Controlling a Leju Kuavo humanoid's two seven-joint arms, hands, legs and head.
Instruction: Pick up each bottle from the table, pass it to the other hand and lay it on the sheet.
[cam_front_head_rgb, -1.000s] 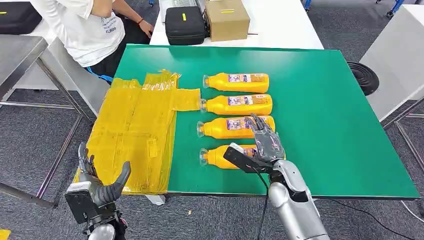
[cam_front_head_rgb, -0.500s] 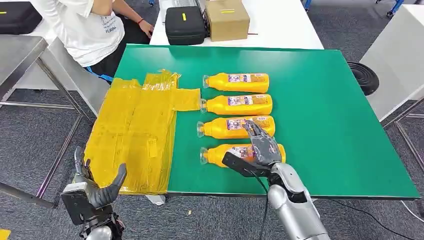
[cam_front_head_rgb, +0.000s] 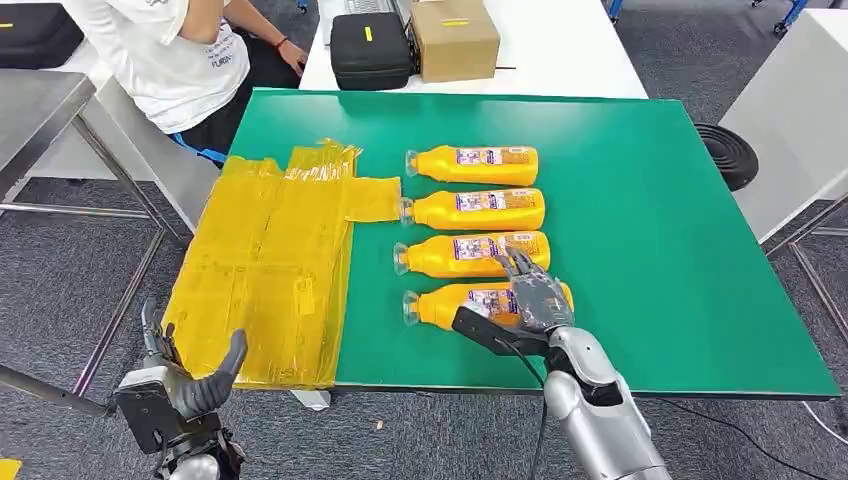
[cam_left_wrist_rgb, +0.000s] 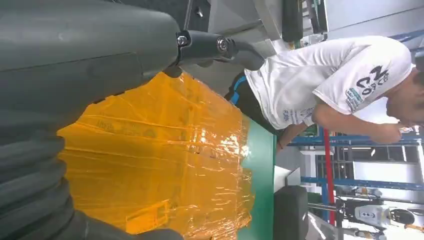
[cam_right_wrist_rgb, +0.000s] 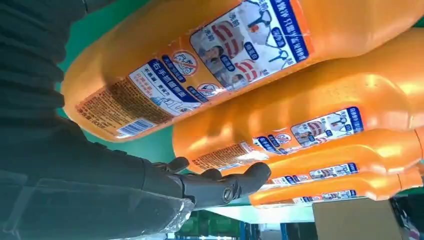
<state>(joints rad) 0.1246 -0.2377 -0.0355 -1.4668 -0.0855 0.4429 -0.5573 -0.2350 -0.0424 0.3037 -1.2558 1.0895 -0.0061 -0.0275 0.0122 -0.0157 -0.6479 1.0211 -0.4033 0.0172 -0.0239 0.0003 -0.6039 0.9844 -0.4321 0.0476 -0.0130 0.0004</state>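
Four orange bottles lie in a row on the green table (cam_front_head_rgb: 650, 230), caps toward the yellow sheet (cam_front_head_rgb: 270, 260). My right hand (cam_front_head_rgb: 535, 298) hovers over the label end of the nearest bottle (cam_front_head_rgb: 450, 304), fingers spread across it and thumb out on its near side. The right wrist view has that bottle (cam_right_wrist_rgb: 200, 65) close under the palm, with the dark fingers (cam_right_wrist_rgb: 220, 185) stretched out, not closed. The third bottle (cam_front_head_rgb: 450, 254) lies just beyond the fingertips. My left hand (cam_front_head_rgb: 185, 385) hangs open below the sheet's front corner, holding nothing. The sheet (cam_left_wrist_rgb: 160, 165) spreads out ahead of it.
A person in a white shirt (cam_front_head_rgb: 160, 60) sits at the table's back left. A black case (cam_front_head_rgb: 370, 50) and a cardboard box (cam_front_head_rgb: 453, 38) stand on the white table behind. A metal table (cam_front_head_rgb: 40, 110) is at the left.
My right hand has drawn back from the third bottle toward me and come down over the nearest one. My left hand has sunk a little lower.
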